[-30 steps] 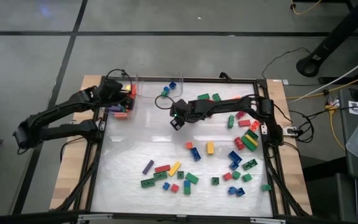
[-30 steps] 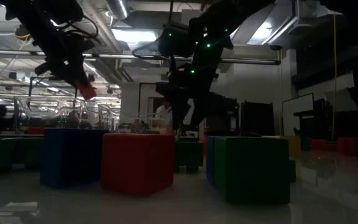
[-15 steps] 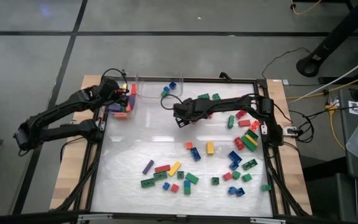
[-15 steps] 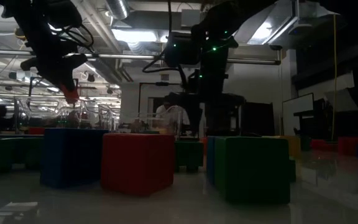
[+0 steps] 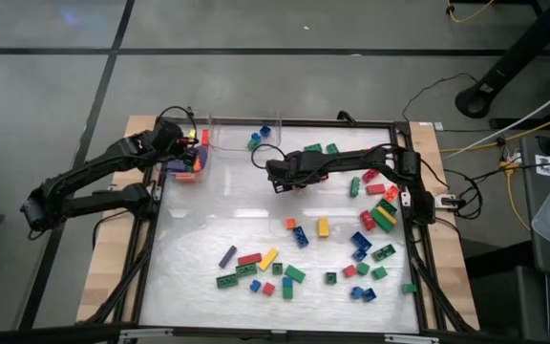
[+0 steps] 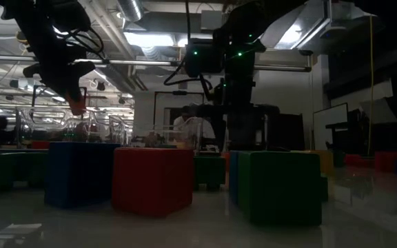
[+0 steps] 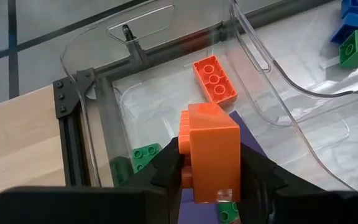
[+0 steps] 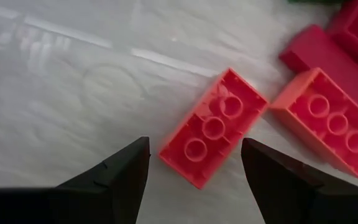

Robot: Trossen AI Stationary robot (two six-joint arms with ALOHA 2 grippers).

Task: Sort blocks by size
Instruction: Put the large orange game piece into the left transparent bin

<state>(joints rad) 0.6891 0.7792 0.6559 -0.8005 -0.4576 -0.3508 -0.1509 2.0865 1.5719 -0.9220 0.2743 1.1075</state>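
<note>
My left gripper (image 5: 197,143) hangs over a clear bin (image 5: 184,162) at the table's far left, shut on an orange block (image 7: 213,149), which also shows in the low view (image 6: 78,105). In the bin lie a long orange block (image 7: 215,79), green ones (image 7: 143,155) and a purple one. My right gripper (image 5: 280,179) stands open above the mat's far middle. Its fingers (image 8: 194,144) flank a coral-red long block (image 8: 213,127) that lies studs down, and they do not touch it. An orange long block (image 8: 328,121) lies beside it. My left gripper pinches the orange block between its two fingers, by two opposite faces at its lower part (image 7: 194,177). The studded face is turned toward one finger (image 7: 166,168). The fingers slant down toward the bin. The block sticks out past the fingertips, clear above the bin's contents.
Many loose blocks lie on the white mat's right and near parts (image 5: 361,244), inside a black frame (image 5: 151,248). A second clear bin (image 5: 227,136) stands at the far edge, with blue and green blocks (image 5: 259,137) inside it. The mat's left middle is bare.
My right gripper has rolled about its own axis, tipped and shifted slightly to the right, staying open. My left gripper has turned a little over the bin, and the orange block has swung with it.
</note>
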